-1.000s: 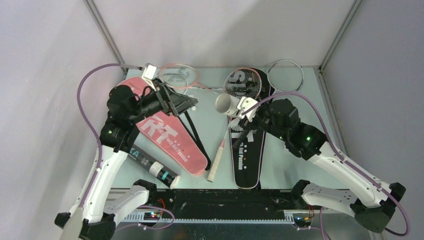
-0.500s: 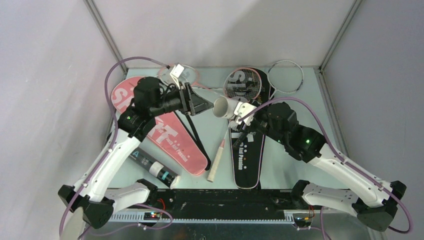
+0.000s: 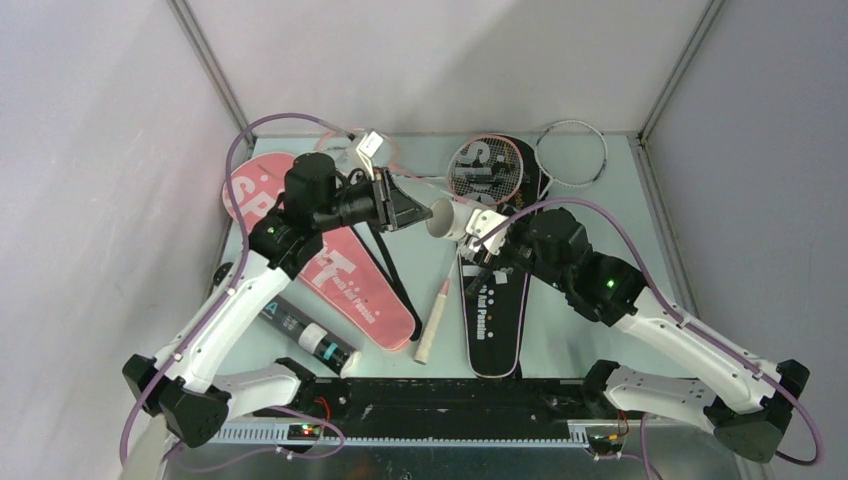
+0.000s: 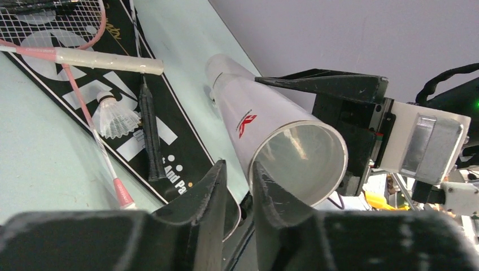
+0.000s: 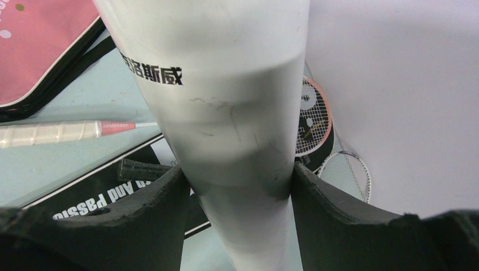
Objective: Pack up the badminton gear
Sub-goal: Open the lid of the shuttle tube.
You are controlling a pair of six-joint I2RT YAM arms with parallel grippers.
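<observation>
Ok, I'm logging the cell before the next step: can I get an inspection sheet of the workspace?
Surface: pale green table.
Job's things: white tube lifted, mouth open; black tube, pink cover, black cover flat; pink racket head and shuttlecock on black cover; white racket far right.
Clutter: nothing seen.
Grippers: right gripper clamps white tube; left gripper at its mouth, jaws narrow, contents unclear.
Cables: purple cables loop above arms.
Surroundings: plain walls.

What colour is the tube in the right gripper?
The tube is white with a small red logo, clearest in the left wrist view.
</observation>
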